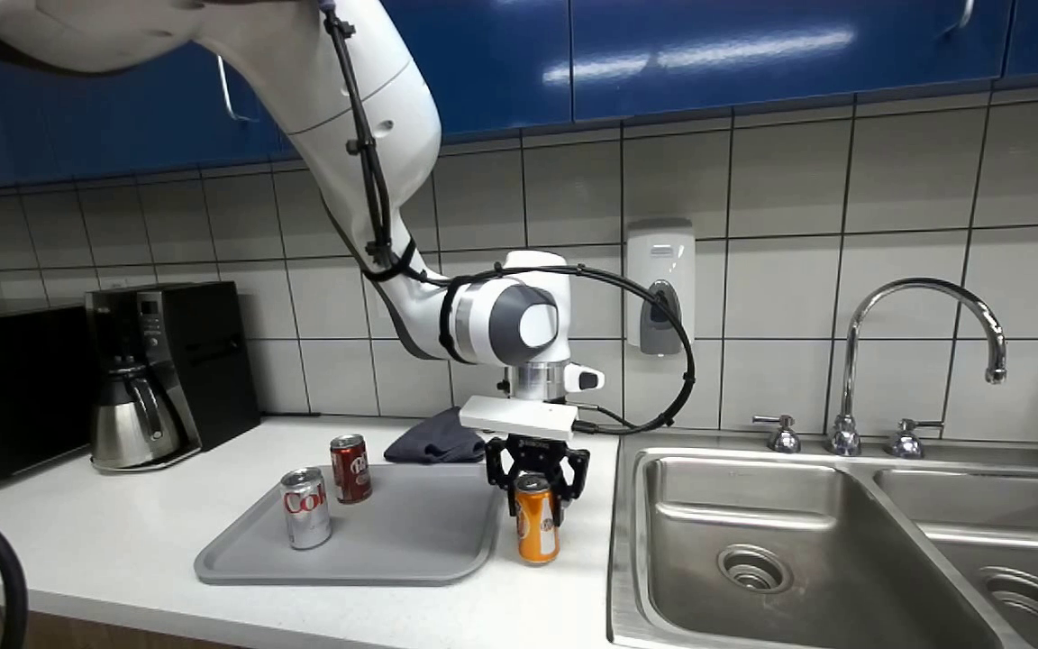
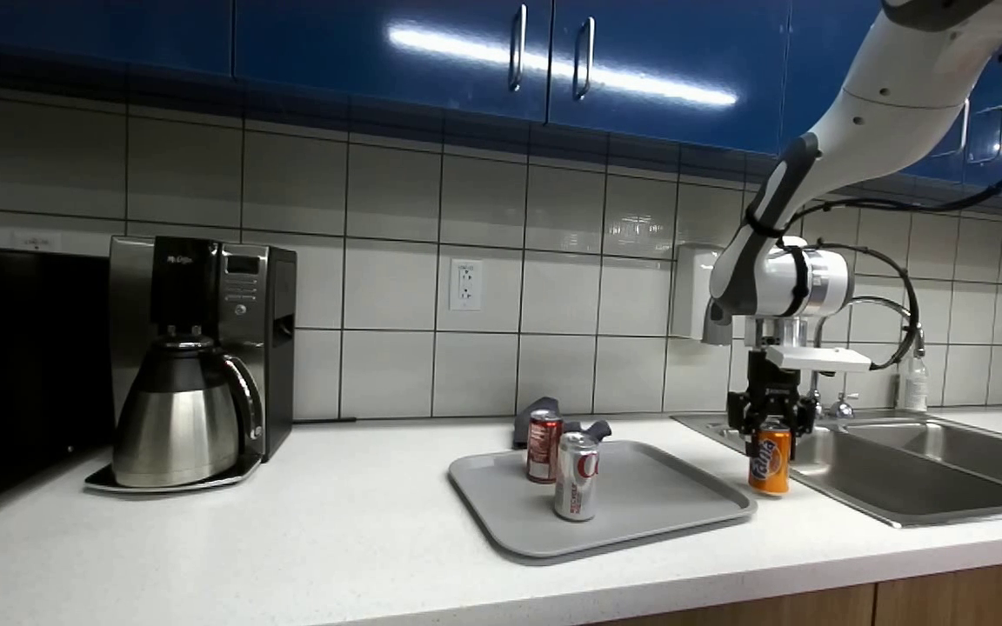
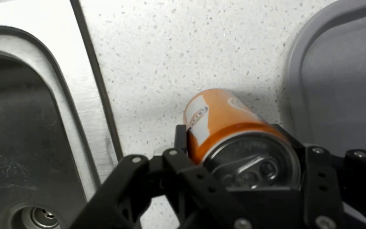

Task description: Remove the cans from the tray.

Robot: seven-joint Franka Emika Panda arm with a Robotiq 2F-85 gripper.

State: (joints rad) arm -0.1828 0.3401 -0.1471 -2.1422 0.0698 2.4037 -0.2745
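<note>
The gripper (image 1: 535, 514) clasps an orange Fanta can (image 2: 769, 466) upright, long axis in line below it, just beside the grey tray (image 1: 429, 518) toward the front edge of the bench (image 1: 104, 532); a silver Coke can (image 1: 306, 516) and Dr Pepper can (image 1: 352, 473) stand aboard.

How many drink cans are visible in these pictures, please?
3: the silver can and the dark red can stand on the tray; the gripper holds the orange can beside it.

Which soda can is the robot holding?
The orange can. The jaws are closed on its sides, and it is off the tray. The silver can and dark red can both stand on the tray, ungripped.
</note>
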